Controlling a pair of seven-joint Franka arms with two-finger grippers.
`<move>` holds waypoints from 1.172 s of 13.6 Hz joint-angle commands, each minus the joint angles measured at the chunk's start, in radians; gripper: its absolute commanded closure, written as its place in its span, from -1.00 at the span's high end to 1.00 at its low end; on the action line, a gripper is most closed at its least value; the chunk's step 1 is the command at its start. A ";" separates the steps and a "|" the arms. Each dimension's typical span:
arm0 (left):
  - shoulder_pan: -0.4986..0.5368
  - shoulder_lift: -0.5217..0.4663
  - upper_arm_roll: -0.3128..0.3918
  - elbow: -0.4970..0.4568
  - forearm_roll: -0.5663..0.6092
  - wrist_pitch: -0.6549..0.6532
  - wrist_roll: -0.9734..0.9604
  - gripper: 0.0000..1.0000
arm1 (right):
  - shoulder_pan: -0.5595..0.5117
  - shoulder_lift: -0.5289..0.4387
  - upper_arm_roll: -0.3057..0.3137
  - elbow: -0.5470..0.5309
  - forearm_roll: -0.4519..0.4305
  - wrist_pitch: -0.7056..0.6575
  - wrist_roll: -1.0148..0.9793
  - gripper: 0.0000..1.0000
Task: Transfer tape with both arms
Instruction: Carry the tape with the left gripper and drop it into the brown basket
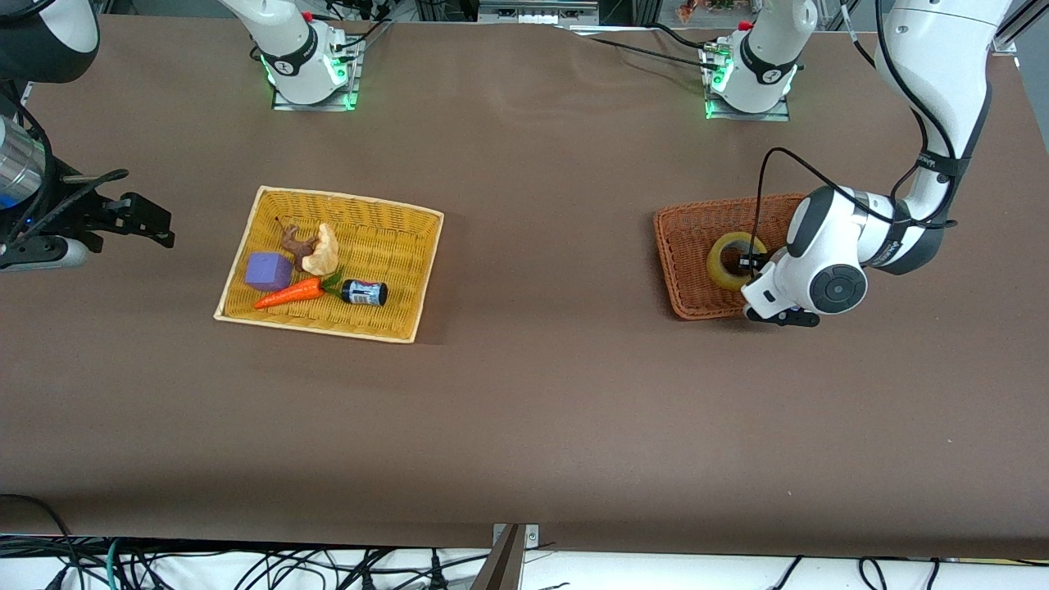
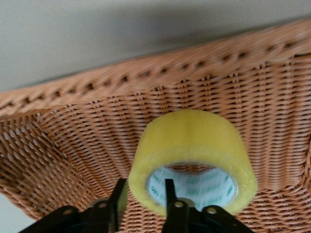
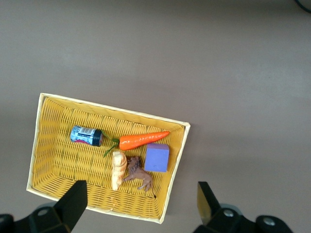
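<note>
Two baskets are set on the table (image 1: pixel 524 393): an orange-brown wicker basket (image 1: pixel 684 270) toward the left arm's end and a yellow basket (image 1: pixel 410 270) toward the right arm's end. The tape (image 1: pixel 732 260) is found in the orange-brown basket, with its hole facing up, and the left gripper (image 1: pixel 752 264) is placed at it. In the left wrist view the roll's wall is straddled by the two fingers (image 2: pixel 169 194), one inside the core and one outside against the yellow band, with the fingers only partly closed; whether the wall is truly pinched cannot be told, since a slight gap seems to remain. The step in hand is judged to be the release of the tape in the basket. It would be done well if the fingers were opened clear of the wall, wide enough that the roll is not dragged, and if they were drawn out so the basket rim is cleared and the wicker is not dragged. The right gripper (image 1: pixel 152 225) is held high over the table beside the yellow basket, waiting, its fingers (image 3: pixel 73 201) spread wide and empty. A carrot (image 1: pixel 288 292), a purple block (image 1: pixel 269 271), a small dark bottle (image 1: pixel 364 292) and a small brown animal figure and a beige bread-like piece lie in the yellow basket.
</note>
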 commanded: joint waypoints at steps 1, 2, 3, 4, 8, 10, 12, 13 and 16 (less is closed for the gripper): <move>0.000 -0.027 -0.032 0.174 0.009 -0.204 0.018 1.00 | -0.005 0.006 0.002 0.020 -0.005 -0.017 -0.013 1.00; 0.000 -0.027 -0.057 0.270 0.007 -0.295 0.008 1.00 | -0.006 0.006 0.002 0.020 -0.007 -0.018 -0.013 1.00; 0.000 -0.033 -0.083 0.365 0.007 -0.379 0.000 1.00 | -0.005 0.006 0.002 0.020 -0.008 -0.018 -0.013 1.00; 0.000 -0.048 -0.100 0.441 0.007 -0.441 -0.001 1.00 | -0.005 0.006 0.002 0.020 -0.008 -0.018 -0.013 1.00; 0.001 -0.148 -0.106 0.621 0.006 -0.486 0.002 1.00 | -0.005 0.008 0.002 0.020 -0.008 -0.017 -0.011 1.00; -0.026 -0.229 -0.034 0.589 -0.034 -0.446 -0.027 1.00 | -0.005 0.008 0.002 0.020 -0.010 -0.017 -0.013 1.00; -0.113 -0.275 0.123 0.540 -0.085 -0.421 -0.032 1.00 | -0.006 0.008 0.002 0.020 -0.010 -0.017 -0.013 1.00; -0.135 -0.320 0.170 0.479 -0.120 -0.371 -0.035 1.00 | -0.005 0.008 0.002 0.020 -0.011 -0.015 -0.013 1.00; -0.143 -0.462 0.206 0.305 -0.185 -0.216 -0.028 1.00 | -0.005 0.008 0.002 0.020 -0.011 -0.015 -0.013 1.00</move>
